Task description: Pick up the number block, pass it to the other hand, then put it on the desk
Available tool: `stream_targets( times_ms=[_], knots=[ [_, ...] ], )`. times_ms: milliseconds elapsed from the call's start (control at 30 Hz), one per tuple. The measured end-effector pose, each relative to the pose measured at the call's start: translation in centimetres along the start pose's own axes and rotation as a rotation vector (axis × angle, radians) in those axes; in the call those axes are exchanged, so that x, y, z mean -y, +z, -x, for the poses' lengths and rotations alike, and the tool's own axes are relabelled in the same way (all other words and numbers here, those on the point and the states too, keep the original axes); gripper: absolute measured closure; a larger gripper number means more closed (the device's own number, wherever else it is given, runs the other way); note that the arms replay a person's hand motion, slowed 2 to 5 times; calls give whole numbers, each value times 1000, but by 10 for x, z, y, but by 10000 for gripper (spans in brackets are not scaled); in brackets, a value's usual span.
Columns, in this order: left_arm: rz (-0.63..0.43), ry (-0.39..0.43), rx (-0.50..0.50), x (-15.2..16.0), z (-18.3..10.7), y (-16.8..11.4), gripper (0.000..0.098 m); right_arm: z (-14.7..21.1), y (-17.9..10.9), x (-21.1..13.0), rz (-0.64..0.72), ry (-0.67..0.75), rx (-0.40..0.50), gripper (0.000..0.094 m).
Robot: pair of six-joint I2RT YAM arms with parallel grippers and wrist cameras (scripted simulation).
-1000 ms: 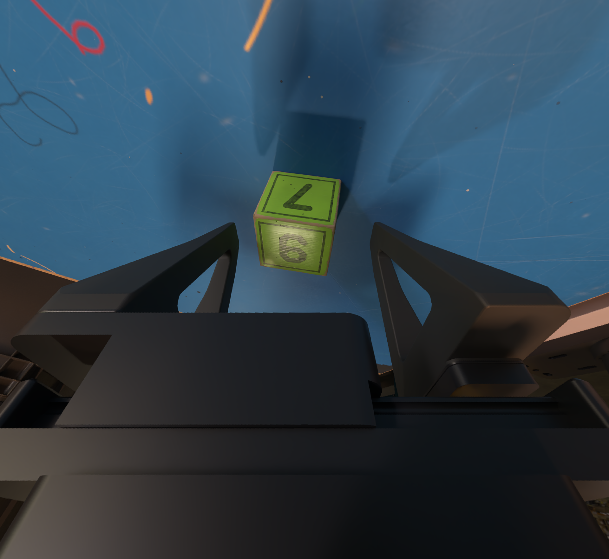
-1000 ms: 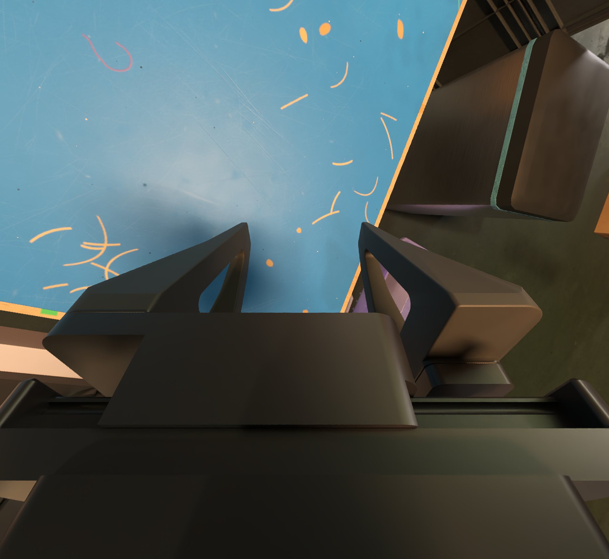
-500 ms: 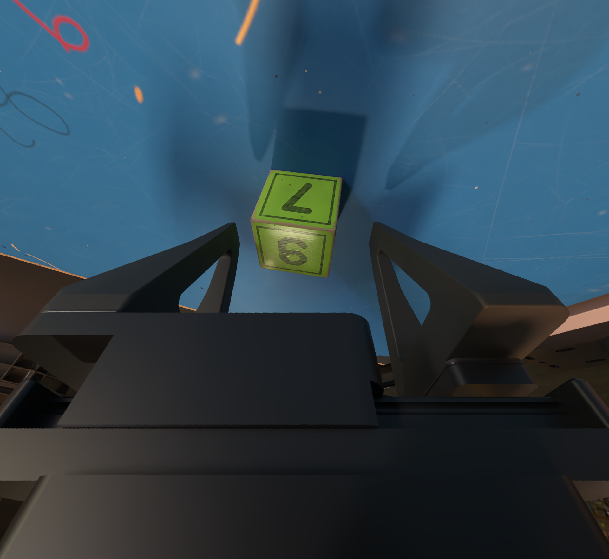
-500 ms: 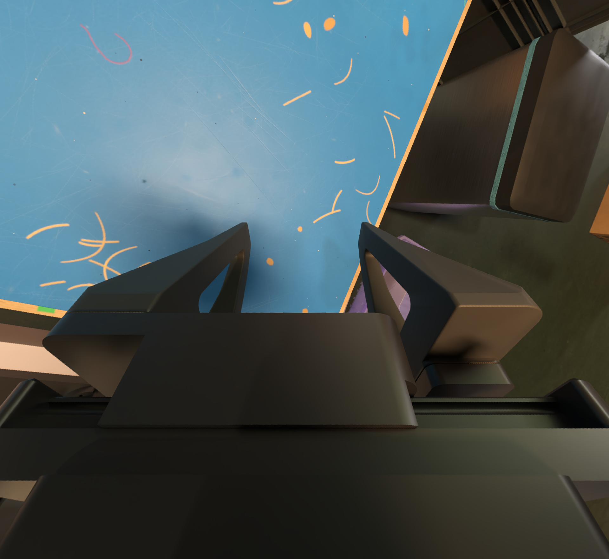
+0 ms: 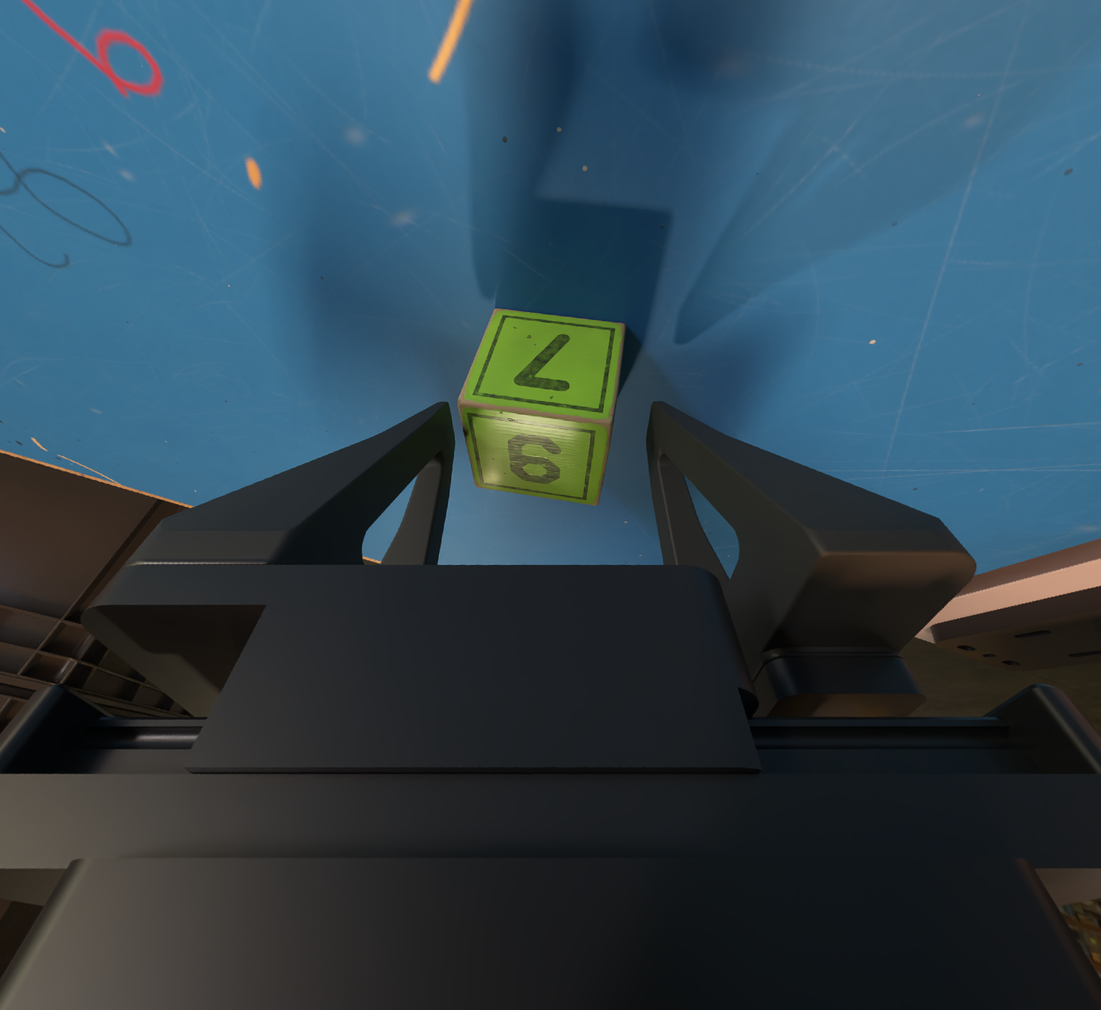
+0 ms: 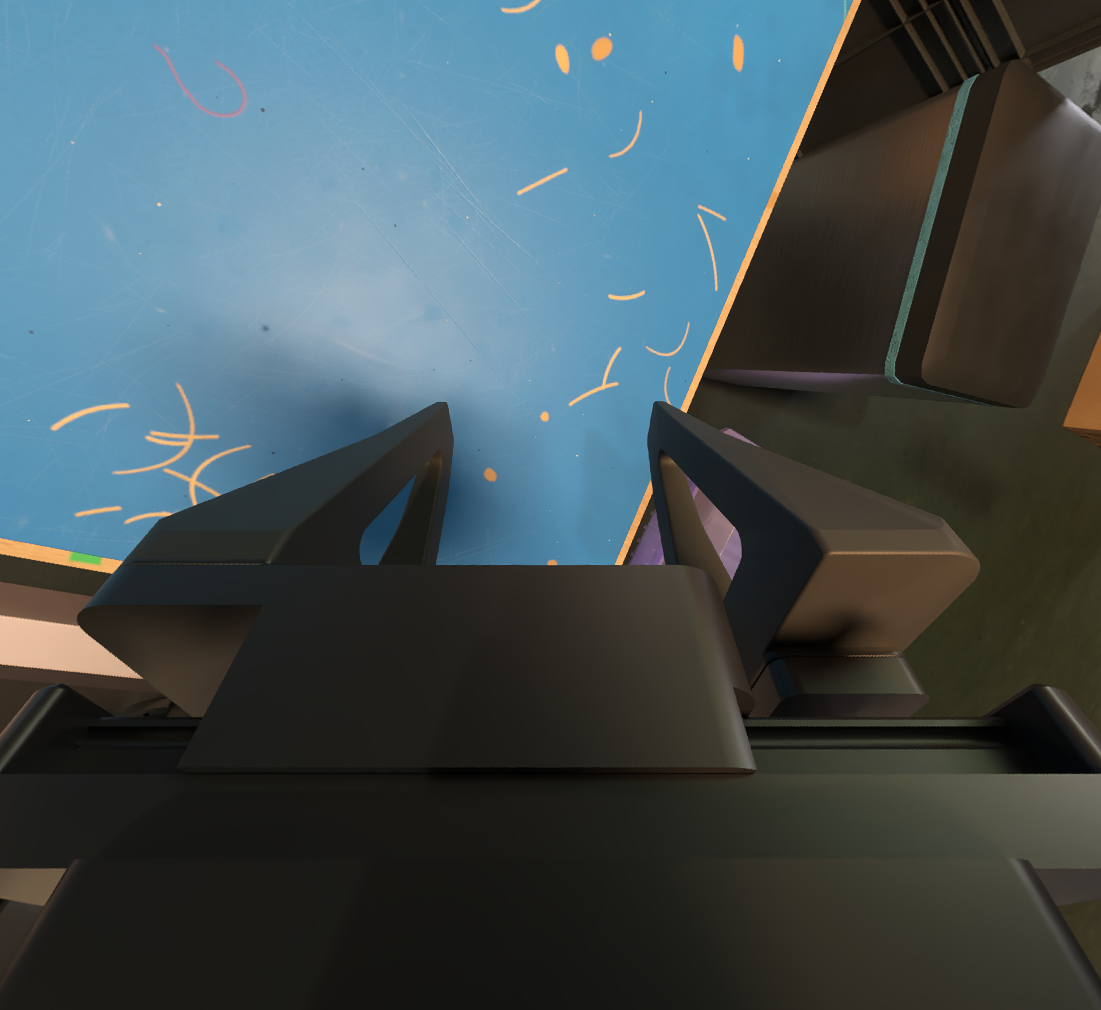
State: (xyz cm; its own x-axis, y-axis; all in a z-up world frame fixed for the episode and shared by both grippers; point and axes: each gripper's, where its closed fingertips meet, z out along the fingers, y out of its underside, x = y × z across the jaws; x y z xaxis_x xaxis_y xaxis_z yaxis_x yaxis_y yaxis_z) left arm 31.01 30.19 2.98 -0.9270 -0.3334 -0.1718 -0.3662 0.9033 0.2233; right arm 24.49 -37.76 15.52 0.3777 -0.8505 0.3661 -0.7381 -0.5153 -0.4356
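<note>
A green number block (image 5: 539,406) with black digits on its faces sits on the blue desk (image 5: 238,296). My left gripper (image 5: 548,415) is open, with a black finger on each side of the block's near part and a gap on both sides. The left finger's tip is close to the block's left edge. My right gripper (image 6: 549,415) is open and empty above the blue desk (image 6: 327,236) near its right edge. The block does not show in the right wrist view.
The desk bears orange, red and dark scribbles. Its orange-trimmed edge (image 6: 768,207) runs diagonally in the right wrist view, with a dark brown chair (image 6: 929,242) beyond it. In the left wrist view the desk's near edge (image 5: 89,475) shows at lower left.
My left gripper has come down closer to the block, so that its fingertips now flank it. The right gripper has shifted only slightly.
</note>
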Motion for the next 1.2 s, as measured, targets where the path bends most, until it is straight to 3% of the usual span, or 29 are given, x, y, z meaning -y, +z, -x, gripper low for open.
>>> stream_targets(
  times_ms=[167, 300, 1200],
  knots=[
    [5, 3, 8, 0, 1, 1, 471, 0, 0, 0, 0, -1, 2, 382],
    [13, 5, 20, 0, 2, 2, 563, 1, 1, 0, 1, -2, 3, 382],
    [29, -22, 23, -1, 2, 1, 566, 2, 3, -1, 11, -3, 15, 382]
  ],
)
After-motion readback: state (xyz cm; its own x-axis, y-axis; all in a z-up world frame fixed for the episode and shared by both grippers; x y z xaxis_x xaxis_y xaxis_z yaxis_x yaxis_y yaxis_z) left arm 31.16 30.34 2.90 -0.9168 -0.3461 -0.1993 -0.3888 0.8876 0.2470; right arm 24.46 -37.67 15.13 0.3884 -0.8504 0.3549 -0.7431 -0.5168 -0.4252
